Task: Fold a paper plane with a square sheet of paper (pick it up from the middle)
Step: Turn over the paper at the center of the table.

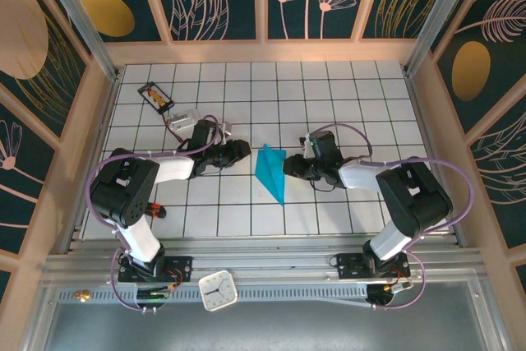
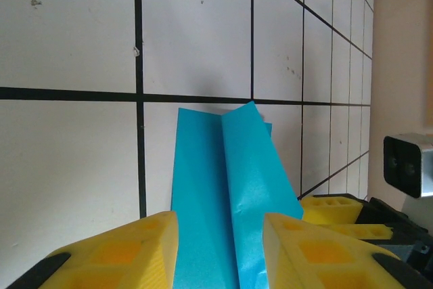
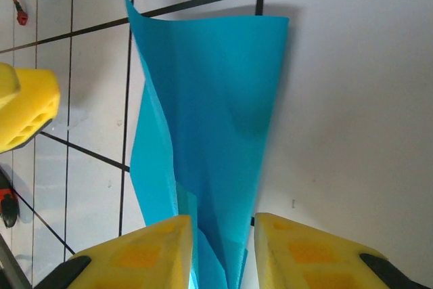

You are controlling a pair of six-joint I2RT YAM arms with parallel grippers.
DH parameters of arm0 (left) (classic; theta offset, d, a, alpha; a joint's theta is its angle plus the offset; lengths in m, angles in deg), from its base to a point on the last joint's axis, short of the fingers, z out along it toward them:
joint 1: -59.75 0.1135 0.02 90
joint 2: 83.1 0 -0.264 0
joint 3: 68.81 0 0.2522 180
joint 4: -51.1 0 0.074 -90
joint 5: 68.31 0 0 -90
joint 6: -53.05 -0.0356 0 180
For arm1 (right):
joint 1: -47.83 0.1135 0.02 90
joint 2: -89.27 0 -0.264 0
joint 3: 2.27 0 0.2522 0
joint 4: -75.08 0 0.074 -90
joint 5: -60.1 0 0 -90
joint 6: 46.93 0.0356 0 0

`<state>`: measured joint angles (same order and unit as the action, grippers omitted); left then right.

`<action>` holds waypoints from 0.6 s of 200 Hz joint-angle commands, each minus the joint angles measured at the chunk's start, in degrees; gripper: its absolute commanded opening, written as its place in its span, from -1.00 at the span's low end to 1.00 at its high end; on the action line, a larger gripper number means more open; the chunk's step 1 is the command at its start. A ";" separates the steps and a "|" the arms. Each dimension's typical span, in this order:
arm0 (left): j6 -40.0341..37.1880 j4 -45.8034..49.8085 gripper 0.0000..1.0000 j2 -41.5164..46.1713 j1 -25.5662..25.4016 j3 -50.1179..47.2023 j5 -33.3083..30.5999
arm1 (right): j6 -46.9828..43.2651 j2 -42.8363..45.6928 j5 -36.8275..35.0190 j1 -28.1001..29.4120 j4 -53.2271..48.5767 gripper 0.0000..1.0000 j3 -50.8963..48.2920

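Paper plane (image 1: pixel 270 172): teal, creased, on the tiled surface (image 1: pixel 329 104), directly ahead of both grippers.
Left gripper (image 1: pixel 245 150): jaws apart, plane's edge ahead of them.
Right gripper (image 1: pixel 288 166): jaws apart, straddling the plane.

White gridded table (image 1: pixel 329 88): teal paper plane (image 1: pixel 270 170) mid-table, black card (image 1: pixel 156 97) far-left corner.

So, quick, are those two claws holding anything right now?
Left gripper: open, jaws parted short of the paper plane, not clamping it.
Right gripper: open, straddling it.
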<state>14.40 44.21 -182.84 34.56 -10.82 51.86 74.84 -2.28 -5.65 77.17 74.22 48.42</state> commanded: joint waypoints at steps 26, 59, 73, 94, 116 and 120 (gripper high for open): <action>0.38 -1.33 -0.25 -1.46 0.14 0.74 1.30 | 0.74 -0.63 1.74 0.80 4.63 -0.40 0.01; 0.20 -1.03 -0.25 -1.48 0.14 0.77 1.20 | 0.83 -1.19 1.94 1.06 5.41 -0.43 -0.19; 0.20 -1.11 -0.25 -1.46 0.14 0.69 1.22 | 0.58 -2.23 1.93 1.40 5.49 -0.49 0.16; 0.02 -0.82 -0.25 -1.58 0.17 0.60 1.21 | 0.67 -3.88 2.45 1.68 6.42 -0.51 0.62; -0.01 -0.81 -0.25 -1.49 0.15 0.50 1.17 | 0.38 -4.67 2.38 2.73 6.76 -0.57 1.34; 0.03 -0.76 -0.25 -1.46 0.14 0.51 1.19 | 0.25 -4.58 2.37 2.74 6.70 -0.61 1.47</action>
<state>14.40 44.08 -183.76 34.56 -10.80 52.32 75.19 -6.15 -4.08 78.72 79.16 48.42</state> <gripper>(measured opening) 0.375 0.225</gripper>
